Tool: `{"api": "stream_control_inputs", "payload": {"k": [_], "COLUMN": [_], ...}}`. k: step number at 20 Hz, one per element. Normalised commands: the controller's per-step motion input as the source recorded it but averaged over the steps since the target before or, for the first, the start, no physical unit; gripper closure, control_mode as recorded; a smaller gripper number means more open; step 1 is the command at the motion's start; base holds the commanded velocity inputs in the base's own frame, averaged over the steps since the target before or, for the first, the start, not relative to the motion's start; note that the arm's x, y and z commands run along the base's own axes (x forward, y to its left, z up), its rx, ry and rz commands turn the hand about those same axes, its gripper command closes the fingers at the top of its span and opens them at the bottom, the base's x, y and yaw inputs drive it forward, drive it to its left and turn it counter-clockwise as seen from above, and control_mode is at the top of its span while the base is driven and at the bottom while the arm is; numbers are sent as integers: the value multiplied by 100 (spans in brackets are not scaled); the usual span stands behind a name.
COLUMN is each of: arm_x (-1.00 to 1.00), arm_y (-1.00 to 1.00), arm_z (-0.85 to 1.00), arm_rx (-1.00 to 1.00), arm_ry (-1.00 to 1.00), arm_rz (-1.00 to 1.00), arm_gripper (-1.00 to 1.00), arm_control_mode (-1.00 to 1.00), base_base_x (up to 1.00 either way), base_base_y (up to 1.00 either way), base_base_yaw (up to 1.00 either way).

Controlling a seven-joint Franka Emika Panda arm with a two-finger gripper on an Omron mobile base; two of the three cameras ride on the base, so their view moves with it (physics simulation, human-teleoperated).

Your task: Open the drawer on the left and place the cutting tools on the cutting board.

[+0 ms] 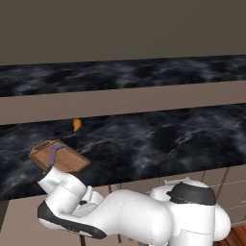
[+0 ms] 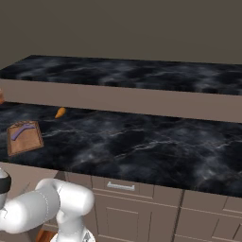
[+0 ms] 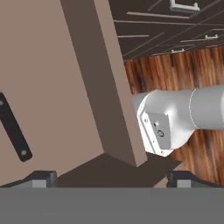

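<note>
The cutting board [image 1: 67,161] lies on the left of the dark counter, with the purple peeler [image 1: 54,153] on it; both show again as board [image 2: 26,142] and peeler [image 2: 23,131]. In the hand view I look down into the open drawer [image 3: 52,65], over its pale floor and darker side wall. The knife's black handle [image 3: 13,131] lies on that floor at the left edge, and its blade is out of frame. My gripper [image 3: 113,179] is open, fingertips wide apart, nothing between them, and the handle is off to its left.
A small orange object [image 1: 76,125] sits on the counter behind the board. A narrower drawer with a silver bar handle [image 2: 120,186] is under the counter edge. The black marble counter [image 1: 168,139] stretches right, with a raised ledge behind. Wooden floor [image 3: 175,70] lies below.
</note>
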Motion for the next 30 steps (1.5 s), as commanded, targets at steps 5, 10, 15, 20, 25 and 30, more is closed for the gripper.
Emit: {"api": "stream_control_inputs", "payload": {"k": [5,10,15,20,25,30], "arm_x": [0,0,9,21,18,10], "arm_y": [-3,-3,0,0,0,14], "arm_z": [-35,-32,-25,-29,-39,-32], "arm_rx": [3,4,8,9,8,8], "arm_ry": [-2,-2,0,0,0,0], "arm_rz": [13,15,12,7,7,7], "arm_gripper": [-100,-100,-100,-100,-100,-100], "arm_control_mode": [-100,-100,-100,-100,-100,-100], "base_base_x": [0,0,0,0,0,0], "base_base_y": [0,0,0,0,0,0], "base_base_yaw": [0,0,0,0,0,0]}}
